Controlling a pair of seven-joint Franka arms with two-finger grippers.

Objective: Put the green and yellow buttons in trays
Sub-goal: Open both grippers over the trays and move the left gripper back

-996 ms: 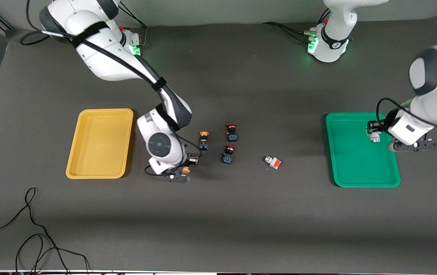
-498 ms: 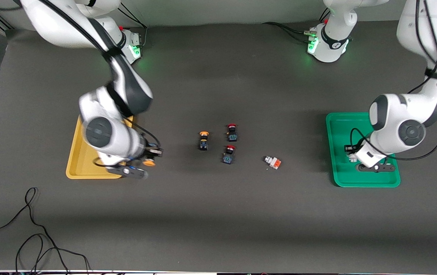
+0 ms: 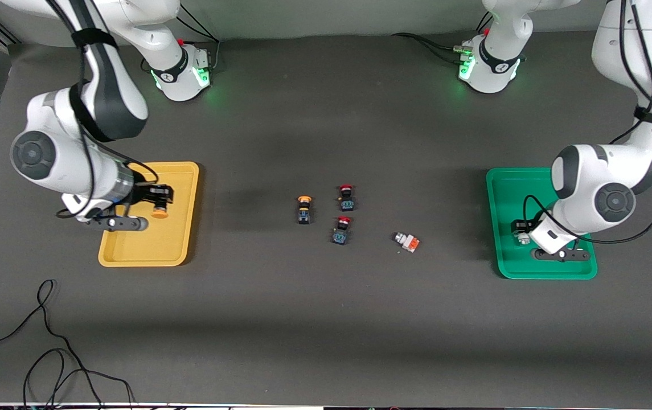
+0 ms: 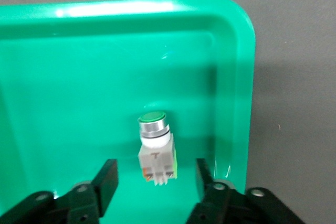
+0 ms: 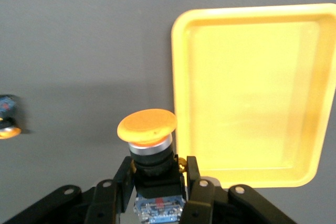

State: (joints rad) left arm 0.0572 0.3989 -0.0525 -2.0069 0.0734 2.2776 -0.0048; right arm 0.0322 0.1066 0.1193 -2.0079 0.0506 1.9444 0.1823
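My right gripper point(image 3: 155, 199) is shut on a yellow button point(image 3: 159, 213) with an orange-yellow cap and holds it over the yellow tray point(image 3: 132, 253). In the right wrist view the gripper point(image 5: 157, 166) clamps the button's point(image 5: 147, 125) black body beside the tray point(image 5: 252, 93). My left gripper point(image 3: 522, 232) is open, low over the green tray point(image 3: 502, 188). The green-tipped button point(image 4: 156, 148) lies in that tray point(image 4: 63, 66) between my open fingers point(image 4: 105, 179). A second yellow button point(image 3: 303, 209) and a white-grey one with an orange block point(image 3: 407, 242) lie mid-table.
Two red-capped black switches point(image 3: 346, 197) point(image 3: 340, 230) stand beside the second yellow button, toward the left arm's end. Black cables point(image 3: 46, 341) lie near the table's front edge at the right arm's end.
My right arm carried the yellow button from mid-table to over the yellow tray. My left gripper came down over the green tray; the green-tipped button now lies free between its fingers.
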